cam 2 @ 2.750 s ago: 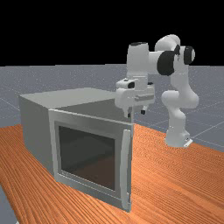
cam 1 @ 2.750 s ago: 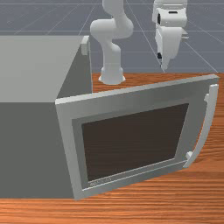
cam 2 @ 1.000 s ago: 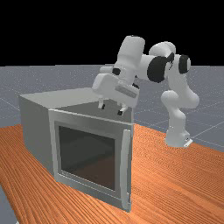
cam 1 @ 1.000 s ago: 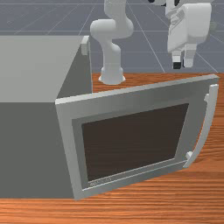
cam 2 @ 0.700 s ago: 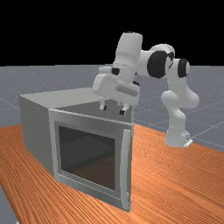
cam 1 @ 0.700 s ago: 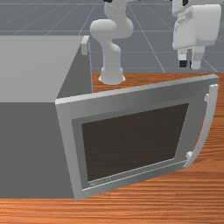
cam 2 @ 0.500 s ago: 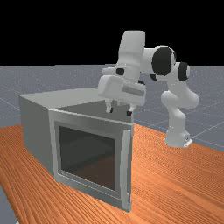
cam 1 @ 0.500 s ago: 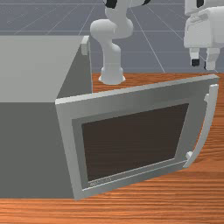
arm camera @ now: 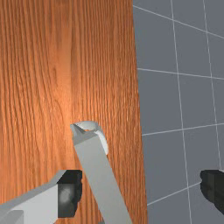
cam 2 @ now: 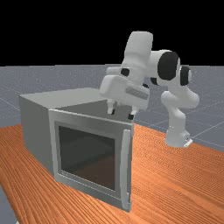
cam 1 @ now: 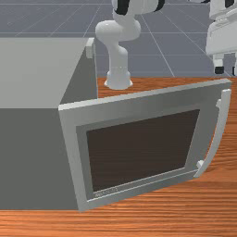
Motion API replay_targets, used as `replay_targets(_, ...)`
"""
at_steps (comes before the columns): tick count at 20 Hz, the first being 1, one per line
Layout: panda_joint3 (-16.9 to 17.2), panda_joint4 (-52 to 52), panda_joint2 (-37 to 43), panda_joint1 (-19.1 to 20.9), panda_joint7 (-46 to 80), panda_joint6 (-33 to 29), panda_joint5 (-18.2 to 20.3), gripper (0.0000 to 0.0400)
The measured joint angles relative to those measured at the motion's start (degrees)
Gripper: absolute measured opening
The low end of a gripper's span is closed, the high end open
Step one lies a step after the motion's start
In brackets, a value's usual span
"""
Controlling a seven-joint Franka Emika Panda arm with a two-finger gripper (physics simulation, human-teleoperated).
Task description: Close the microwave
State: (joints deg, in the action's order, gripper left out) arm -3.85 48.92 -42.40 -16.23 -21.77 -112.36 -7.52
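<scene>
Grey microwave (cam 1: 34, 152) with dark-windowed door (cam 1: 139, 148) ajar, pale bowed handle (cam 1: 222, 121), tool (cam 2: 121, 114) spread.

We see a counter (cam 1: 139, 224) of orange-brown wood, a grey floor (cam 1: 46, 18) and a black backdrop (cam 2: 65, 30).
In the front view we find streaked grain at six o'clock and floor at twelve; in the far view, blackness at twelve, counter toward four. In the wrist view we see the counter's straight edge against floor crossed by pale lines (arm camera: 178, 73).
</scene>
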Motion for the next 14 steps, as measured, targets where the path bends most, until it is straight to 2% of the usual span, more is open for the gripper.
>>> replay_targets(1,-0.1,-1.36,-0.64,0.02,-0.21,1.28,0.23,0.04)
replay_targets(2,-0.8,-5.31,-2.46,0.28,-1.82,6.17,1.24,0.04)
replay_targets(3,-0.52,-5.43,-2.58,0.11,-0.79,6.3,1.1,0.04)
replay_targets(9,-1.39,5.5,0.23,1.19,-3.08,-1.85,1.46,0.04)
replay_targets(14,-1.14,7.62,-0.44,1.24,-0.85,-4.82,1.77,0.04)
